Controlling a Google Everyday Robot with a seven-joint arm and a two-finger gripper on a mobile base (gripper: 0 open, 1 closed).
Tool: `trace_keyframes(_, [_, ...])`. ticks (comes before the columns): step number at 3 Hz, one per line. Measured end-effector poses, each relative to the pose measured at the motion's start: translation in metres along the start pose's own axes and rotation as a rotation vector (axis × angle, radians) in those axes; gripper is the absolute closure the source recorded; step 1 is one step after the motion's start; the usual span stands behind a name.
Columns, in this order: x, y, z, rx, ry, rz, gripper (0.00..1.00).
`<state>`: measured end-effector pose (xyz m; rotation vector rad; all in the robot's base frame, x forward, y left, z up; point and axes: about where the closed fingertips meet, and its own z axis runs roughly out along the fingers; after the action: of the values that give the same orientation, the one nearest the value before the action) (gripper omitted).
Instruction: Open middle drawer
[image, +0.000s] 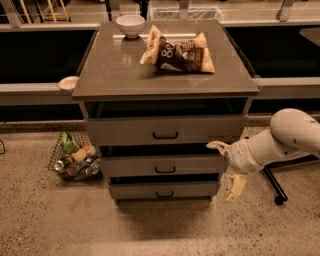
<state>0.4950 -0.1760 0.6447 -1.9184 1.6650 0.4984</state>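
Camera view: we looked down on the front of a grey-brown cabinet (125, 75) with three stacked drawers; every place below is given against this cabinet.
Middle drawer: we found the middle drawer (130, 166) second from the cabinet's top, between the top drawer (120, 132) and the bottom drawer (135, 191); a dark gap showed above its front.
Handle: its small black bar handle (165, 170) sat at the centre of that front, apart from the gripper.
Gripper: we logged the gripper (221, 171) at the cabinet's front right corner, level with the middle drawer and well right of the handle.
Claw state: wide. Its two pale fingers (235, 186) were spread apart, one pointing at the cabinet near the gap above the middle drawer, the other hanging down beside the bottom drawer. We could not tell whether the upper one touched the cabinet.
Arm: the white arm (287, 137) reached in from the cabinet's right.
Cabinet top: we noted a white bowl (130, 25) at the back left and a chip bag (180, 52) lying right of centre.
Left of cabinet: a wire basket (75, 160) of mixed items sat on the speckled floor (50, 220) just beside the lower drawers; a small dish (68, 83) sat on a ledge by the top's left edge.
Right of cabinet: a black wheeled leg (275, 187) stood on the floor below the arm.
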Motion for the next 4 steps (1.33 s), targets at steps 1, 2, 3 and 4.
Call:
trace_keyframes(1, [-0.001, 0.0, -0.001, 0.002, 0.003, 0.0, 0.0])
trace_keyframes(2, [0.006, 0.0, 0.005, 0.002, 0.021, 0.006, 0.0])
trace_keyframes(3, [0.047, 0.0, 0.046, -0.003, 0.066, 0.013, 0.0])
trace_keyframes(4, [0.088, -0.006, 0.085, 0.024, 0.076, 0.01, 0.0])
